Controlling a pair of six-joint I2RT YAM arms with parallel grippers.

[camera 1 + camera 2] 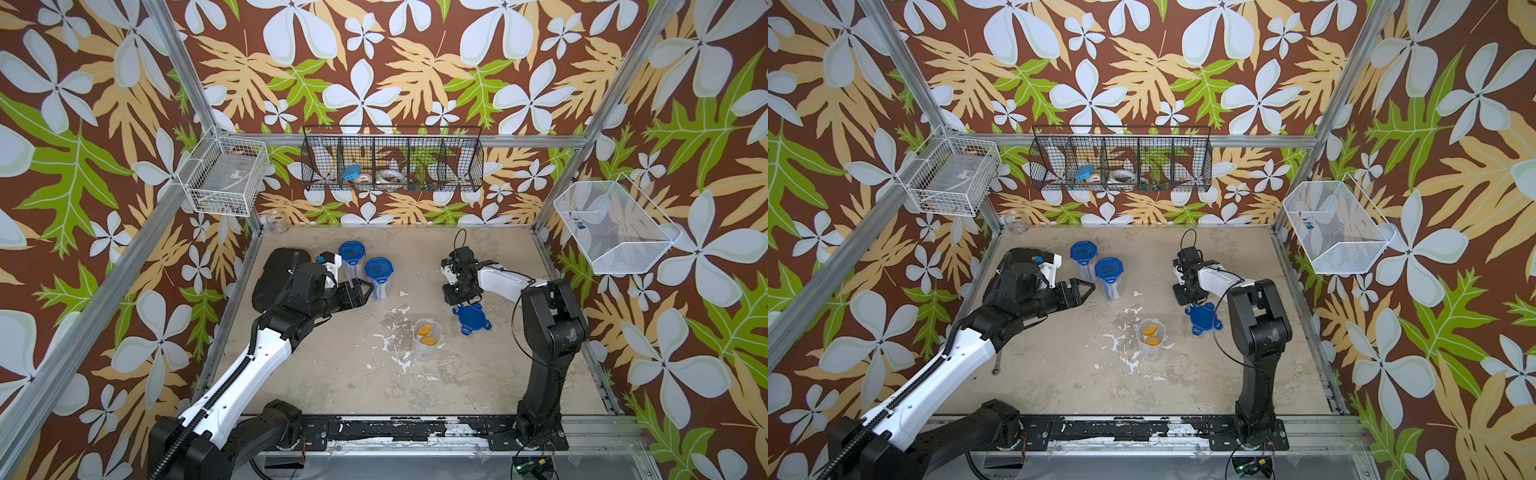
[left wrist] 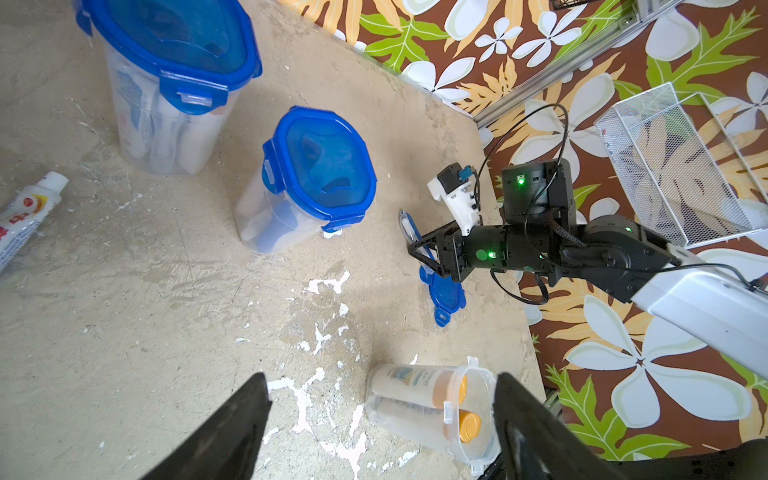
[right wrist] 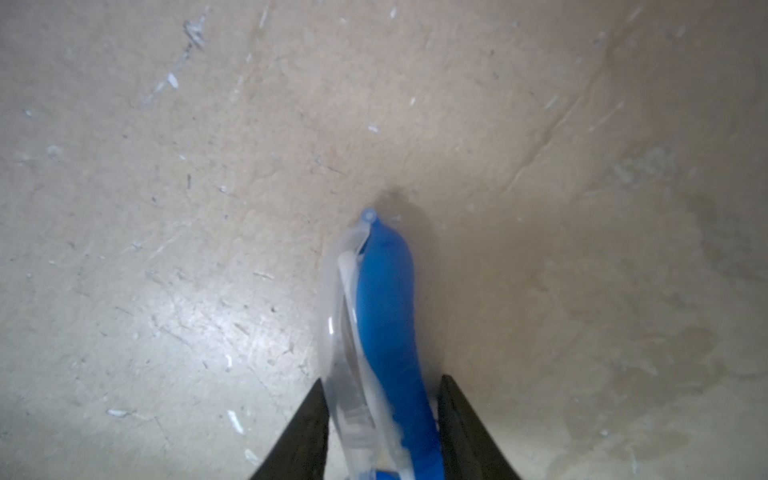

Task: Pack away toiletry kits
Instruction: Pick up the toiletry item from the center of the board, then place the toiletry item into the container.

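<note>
Base rail (image 1: 374,430), near edge: both arms mounted. Open cup (image 1: 422,353), near centre, upright and unlidded, holds two gold-capped bottles (image 1: 424,331). Loose lid (image 1: 473,318) lies flat just right of it. Right gripper (image 3: 382,382), just beyond the lid: jaws narrow, closing around a wrapped toothbrush (image 3: 386,311), its tip at the table (image 1: 332,374). Left gripper (image 2: 379,376): jaws wide, empty, beside two lidded cups (image 1: 378,268) at far left. Toothpaste tube (image 2: 25,216) lies flat near them.
</note>
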